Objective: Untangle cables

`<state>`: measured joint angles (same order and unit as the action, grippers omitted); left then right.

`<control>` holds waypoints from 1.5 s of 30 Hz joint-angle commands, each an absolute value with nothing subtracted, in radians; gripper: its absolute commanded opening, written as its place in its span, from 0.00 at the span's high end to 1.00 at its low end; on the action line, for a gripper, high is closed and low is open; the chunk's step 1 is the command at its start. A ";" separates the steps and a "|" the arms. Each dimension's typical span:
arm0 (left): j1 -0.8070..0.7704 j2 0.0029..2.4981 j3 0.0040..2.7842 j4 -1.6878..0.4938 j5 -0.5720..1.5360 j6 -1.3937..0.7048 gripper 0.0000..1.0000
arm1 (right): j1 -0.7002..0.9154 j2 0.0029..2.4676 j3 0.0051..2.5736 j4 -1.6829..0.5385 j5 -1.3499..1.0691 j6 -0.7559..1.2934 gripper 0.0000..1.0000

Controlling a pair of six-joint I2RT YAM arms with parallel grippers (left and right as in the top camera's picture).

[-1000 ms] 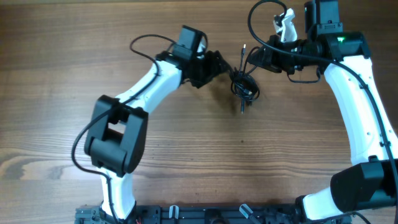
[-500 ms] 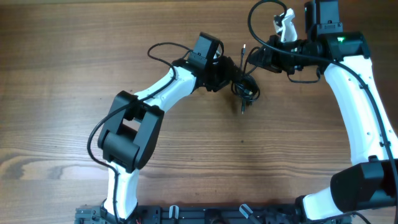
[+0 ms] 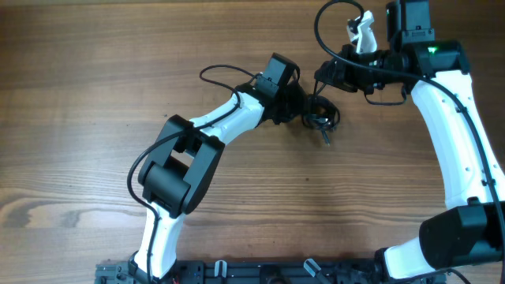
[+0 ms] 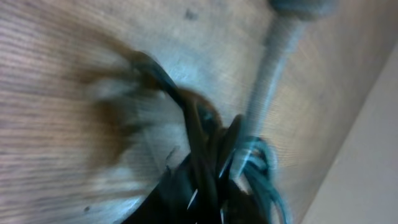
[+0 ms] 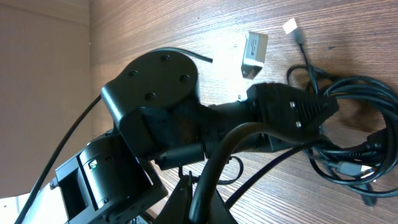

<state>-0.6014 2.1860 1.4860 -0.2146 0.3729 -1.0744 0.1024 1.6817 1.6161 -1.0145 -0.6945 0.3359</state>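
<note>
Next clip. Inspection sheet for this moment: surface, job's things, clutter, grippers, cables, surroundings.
Surface: wooden table, bare wood grain.
Job's things: cable knot, thin black cords bunched together, with one plug end sticking out on the near side.
Clutter: nothing seen.
Grippers: left gripper is at the knot and its wrist view is blurred. Right gripper is just behind the knot. Open or shut cannot be told for left; right is shut.
Cables: left arm's wire and right arm's wire loop off the arms.
Surroundings: black rail along the near edge.
</note>
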 commanded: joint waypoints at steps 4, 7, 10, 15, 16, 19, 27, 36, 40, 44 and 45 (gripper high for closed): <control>-0.590 2.210 1.491 -0.196 0.319 -1.103 0.96 | 0.097 1.666 1.628 -0.978 -0.706 0.344 0.96; -0.582 2.210 1.491 -0.232 0.320 -1.068 0.96 | 0.062 1.666 1.630 -0.928 -0.730 0.381 0.96; -0.570 2.210 1.491 -0.297 0.321 -1.050 0.96 | -0.012 1.665 1.633 -0.850 -0.826 0.419 0.96; -0.548 2.210 1.491 -0.377 0.321 -0.974 0.96 | -0.174 1.665 1.633 -0.736 -1.004 0.477 0.96; -0.546 2.210 1.491 -0.386 0.321 -0.967 0.96 | -0.206 1.665 1.633 -0.725 -1.003 0.482 0.96; -0.537 2.210 1.491 -0.418 0.325 -0.918 0.96 | -0.289 1.665 1.632 -0.719 -0.921 0.481 0.96; -0.534 2.210 1.491 -0.466 0.358 -0.787 0.96 | -0.339 1.666 1.630 -0.873 -0.192 0.475 0.96; -0.528 2.210 1.491 -0.564 0.360 -0.612 0.96 | -0.340 1.719 1.629 -0.953 -0.011 0.402 0.89; -0.523 2.210 1.491 -0.554 0.456 -0.508 0.96 | -0.340 1.729 1.629 -0.976 -0.355 0.167 0.55; -0.521 2.200 1.491 -0.507 0.625 -0.376 0.96 | -0.339 1.728 1.629 -1.013 -0.671 0.018 0.35; -0.518 2.193 1.491 -0.497 0.655 -0.365 0.96 | -0.335 1.728 1.629 -1.023 -0.723 0.007 0.35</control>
<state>-0.5270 2.1788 1.5074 -0.5220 0.5240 -0.5278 -0.3523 1.7226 1.6016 -1.0031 -0.4061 0.1829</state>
